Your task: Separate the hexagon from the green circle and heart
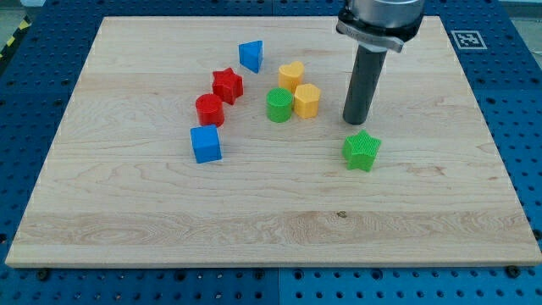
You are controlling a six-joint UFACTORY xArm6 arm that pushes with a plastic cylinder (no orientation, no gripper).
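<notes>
A yellow hexagon [306, 100] sits near the board's middle top, touching a green circle [279, 105] on its left. A yellow heart [290, 75] lies just above them, close to both. My tip [355, 121] is on the board to the right of the hexagon, a short gap away from it. A green star [362, 151] lies just below and slightly right of my tip.
A blue triangle [251, 56] lies above left of the heart. A red star [227, 85] and a red circle [209, 110] lie to the left of the green circle. A blue cube [206, 144] sits below them. The wooden board [271, 229] rests on a blue pegboard.
</notes>
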